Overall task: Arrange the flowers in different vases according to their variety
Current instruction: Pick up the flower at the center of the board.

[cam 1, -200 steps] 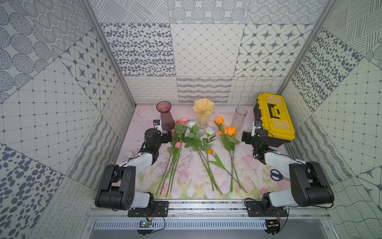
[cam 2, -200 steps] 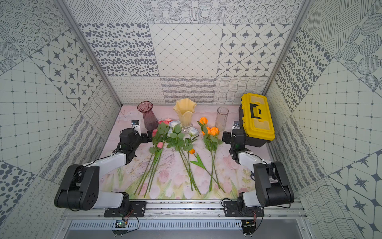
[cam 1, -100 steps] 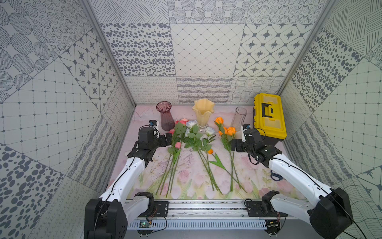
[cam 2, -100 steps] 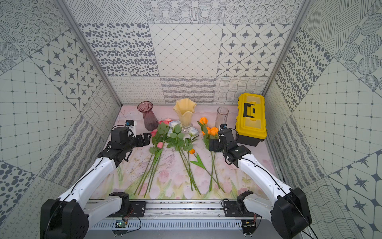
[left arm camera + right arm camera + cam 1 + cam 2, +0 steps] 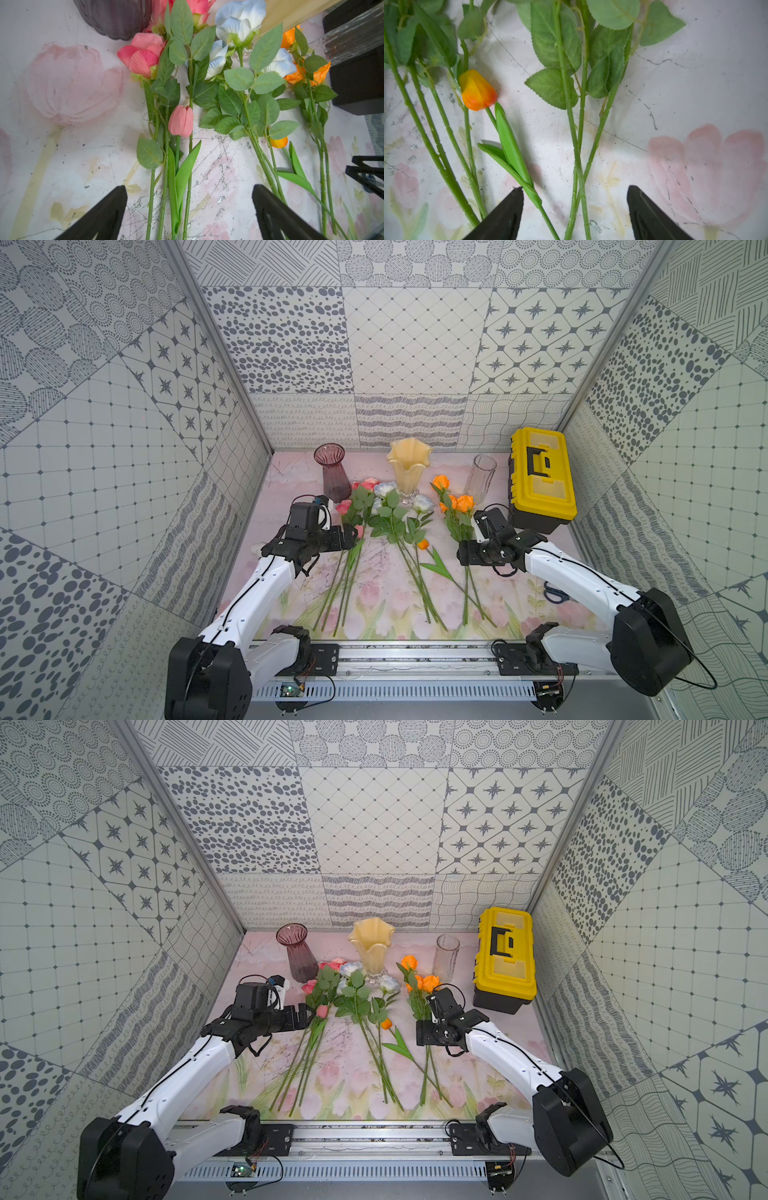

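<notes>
Top view, left gripper (image 5: 351, 538) now farther over pink-flower stems (image 5: 163, 187), jaws spread, right gripper (image 5: 464, 554) now lower astride orange-rose stems (image 5: 578, 166), jaws apart, pinching nothing.

Patterned grey walls (image 5: 407, 344) surround pink floral mat (image 5: 511, 597).

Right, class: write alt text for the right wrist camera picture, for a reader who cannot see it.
The black right gripper is open, with crossing green rose stems passing between its fingers on a pale floral-printed mat. A small orange tulip with glossy green leaves lies beside those stems.
</notes>
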You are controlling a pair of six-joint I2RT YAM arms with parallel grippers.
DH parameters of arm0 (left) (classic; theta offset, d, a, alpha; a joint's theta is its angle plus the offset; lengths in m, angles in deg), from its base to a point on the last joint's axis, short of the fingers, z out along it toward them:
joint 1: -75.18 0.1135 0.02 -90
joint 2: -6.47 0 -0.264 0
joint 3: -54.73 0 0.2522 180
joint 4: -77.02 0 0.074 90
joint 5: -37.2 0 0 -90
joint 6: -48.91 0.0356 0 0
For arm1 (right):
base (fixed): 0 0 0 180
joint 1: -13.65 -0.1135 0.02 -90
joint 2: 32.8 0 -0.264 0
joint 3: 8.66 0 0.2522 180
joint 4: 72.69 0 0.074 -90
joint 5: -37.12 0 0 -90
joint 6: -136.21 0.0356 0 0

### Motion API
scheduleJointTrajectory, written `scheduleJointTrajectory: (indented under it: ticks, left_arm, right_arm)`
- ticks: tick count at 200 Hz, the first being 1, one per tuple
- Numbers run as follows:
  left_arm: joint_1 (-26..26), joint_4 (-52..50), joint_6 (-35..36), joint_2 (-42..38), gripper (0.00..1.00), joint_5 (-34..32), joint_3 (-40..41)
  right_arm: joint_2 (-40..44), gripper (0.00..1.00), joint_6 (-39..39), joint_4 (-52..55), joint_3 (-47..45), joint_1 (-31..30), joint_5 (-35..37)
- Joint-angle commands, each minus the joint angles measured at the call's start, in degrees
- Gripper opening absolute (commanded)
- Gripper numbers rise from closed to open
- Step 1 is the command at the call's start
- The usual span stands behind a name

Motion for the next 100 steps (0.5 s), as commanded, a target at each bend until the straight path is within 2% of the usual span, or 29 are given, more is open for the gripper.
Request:
scheduleJointTrajectory:
  ticks: [1,100]
  left_arm:
    - [-0.67,-2.15,-1.15,0.25,0.99,2.76,-0.49]
    - [-1.09,-1.88,-1.24,1.09,0.99,2.72,-0.66]
  right_arm:
    - [-2.7,0.72,-0.05,0.4,1.5,-1.11,1.08]
    - [-8.53,0.36,1.84,-2.01,1.95,-2.34,3.78]
